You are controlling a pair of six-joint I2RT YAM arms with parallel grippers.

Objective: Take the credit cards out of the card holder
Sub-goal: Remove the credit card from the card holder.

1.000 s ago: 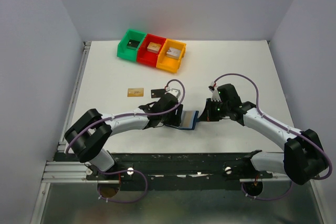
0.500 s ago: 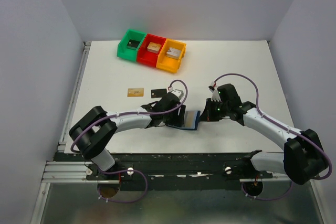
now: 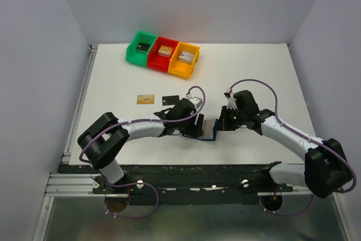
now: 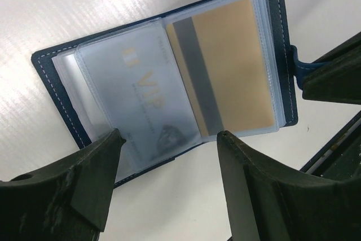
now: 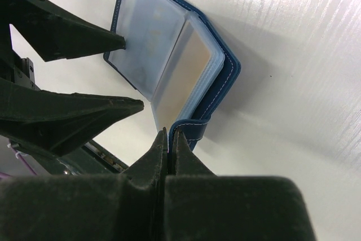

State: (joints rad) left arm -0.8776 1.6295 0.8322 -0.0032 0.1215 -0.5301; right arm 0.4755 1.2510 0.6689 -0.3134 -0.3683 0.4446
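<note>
Since a second ago the left arm has slid toward 3 o'clock in the overhead view, so the left tool point(image 4: 169, 136) now hangs over the card holder point(image 5: 223, 94) and covers most of it, where earlier much of the open holder showed beside it. The right arm and the holder have kept their places.

From above, only a navy-edged strip of the holder shows at the 3 o'clock side of the left wrist, near the 6 o'clock edge of the tabletop point(image 3: 254, 71). The left tool is spread wide, and in its wrist view one fingertip stands at the holder's 7 o'clock corner and the other at its 5 o'clock edge. Whether either tip touches the sleeves cannot be told.

The holder lies open with its 3 o'clock side lifted off the tabletop and its clear sleeves upward. A pale VIP card point(image 4: 146, 83) sits in the sleeve toward 9 o'clock, and a gold card point(image 4: 234, 66) with a dark stripe sits in the sleeve toward 3 o'clock.

The right tool point(image 5: 169, 135) is pressed together, pinching the snap tab point(image 5: 194, 130) at the holder's 3 o'clock edge.

A tan card point(image 3: 145, 99) and a black card point(image 3: 169, 99) lie loose on the tabletop, side by side but apart, toward 10 o'clock from the holder. Further toward 12 o'clock stand the green bin point(image 3: 133, 49), red bin point(image 3: 157, 60) and orange bin point(image 3: 176, 67), touching in a row
</note>
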